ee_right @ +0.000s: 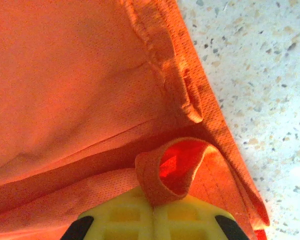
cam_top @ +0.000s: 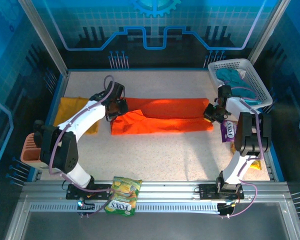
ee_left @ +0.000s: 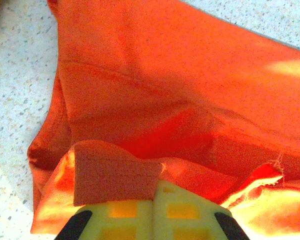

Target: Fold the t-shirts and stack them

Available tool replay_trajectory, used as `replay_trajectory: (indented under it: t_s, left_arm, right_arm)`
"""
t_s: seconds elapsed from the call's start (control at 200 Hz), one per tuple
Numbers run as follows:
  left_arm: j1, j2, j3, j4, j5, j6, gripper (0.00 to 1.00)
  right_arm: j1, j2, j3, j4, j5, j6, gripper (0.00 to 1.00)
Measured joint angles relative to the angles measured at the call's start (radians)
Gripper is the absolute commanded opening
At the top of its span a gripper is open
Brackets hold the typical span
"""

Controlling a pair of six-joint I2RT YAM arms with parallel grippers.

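While stretched left to right across the middle of the tabletop point(cam_top: 155, 160), folded into a long band: orange t-shirt point(cam_top: 162, 116). Left end clenched in left gripper point(cam_top: 114, 112), cloth bunched up at the jaws. Right end clenched in right gripper point(cam_top: 212, 114), a small hem loop pinched there. Lies flat along left edge, partly under the left arm: mustard-yellow t-shirt point(cam_top: 72, 107). At far right corner: white basket point(cam_top: 231, 62) holding teal cloth point(cam_top: 230, 76). On near edge rail: snack bag point(cam_top: 123, 195).

White arms point(cam_top: 87, 116) with black joints, looping lilac cables point(cam_top: 108, 77) and pale yellow fingers point(ee_left: 185, 207).
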Motion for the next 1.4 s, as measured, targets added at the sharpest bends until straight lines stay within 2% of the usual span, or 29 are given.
replay_trajectory:
  t_s: [0.3, 0.53, 0.59, 0.645, 0.76, 0.906, 0.991, 1.016, 1.041, 1.151, 1.186, 1.271, 1.326, 1.401]
  left_arm:
    - [0.0, 0.076, 0.097, -0.015, -0.029, 0.026, 0.0]
    - [0.003, 0.152, 0.166, -0.047, -0.062, 0.05, 0.04]
    - [0.007, 0.169, 0.178, -0.057, -0.065, 0.06, 0.06]
    - [0.011, 0.184, 0.187, -0.06, -0.071, 0.063, 0.08]
    - [0.02, 0.208, 0.196, -0.063, -0.078, 0.064, 0.08]
    - [0.029, 0.227, 0.21, -0.066, -0.078, 0.064, 0.08]
    - [0.032, 0.232, 0.217, -0.07, -0.078, 0.066, 0.08]
    - [0.032, 0.235, 0.223, -0.071, -0.078, 0.067, 0.08]
    - [0.032, 0.24, 0.23, -0.07, -0.078, 0.068, 0.08]
    - [0.032, 0.259, 0.256, -0.071, -0.079, 0.071, 0.09]
    - [0.032, 0.266, 0.264, -0.07, -0.079, 0.071, 0.09]
    - [0.035, 0.288, 0.289, -0.077, -0.079, 0.079, 0.11]
    - [0.039, 0.307, 0.31, -0.084, -0.078, 0.086, 0.14]
    - [0.048, 0.336, 0.332, -0.08, -0.08, 0.091, 0.27]
  right_arm:
    - [0.003, 0.041, 0.021, 0.02, 0.004, 0.01, 0.07]
    - [0.003, 0.048, 0.033, 0.021, 0.007, 0.016, 0.1]
    - [0.003, 0.051, 0.037, 0.02, 0.008, 0.019, 0.18]
    - [0.003, 0.055, 0.041, 0.021, 0.007, 0.025, 0.31]
    - [0.003, 0.056, 0.041, 0.023, 0.006, 0.024, 0.42]
    - [0.003, 0.054, 0.039, 0.042, -0.016, 0.024, 0.71]
    - [0.003, 0.04, 0.022, 0.061, -0.032, 0.019, 0.78]
    - [0.003, 0.032, 0.014, 0.065, -0.034, 0.021, 0.86]
    - [0.003, 0.024, 0.006, 0.066, -0.035, 0.022, 0.89]
    - [0.003, -0.019, -0.011, 0.073, -0.039, 0.012, 0.94]
    - [0.003, -0.034, -0.014, 0.08, -0.039, 0.011, 1.0]
    - [0.004, -0.064, -0.017, 0.092, -0.039, 0.003, 1.0]
    - [0.005, -0.078, -0.021, 0.1, -0.039, 0.003, 1.0]
    - [0.006, -0.088, -0.027, 0.106, -0.045, -0.001, 1.0]
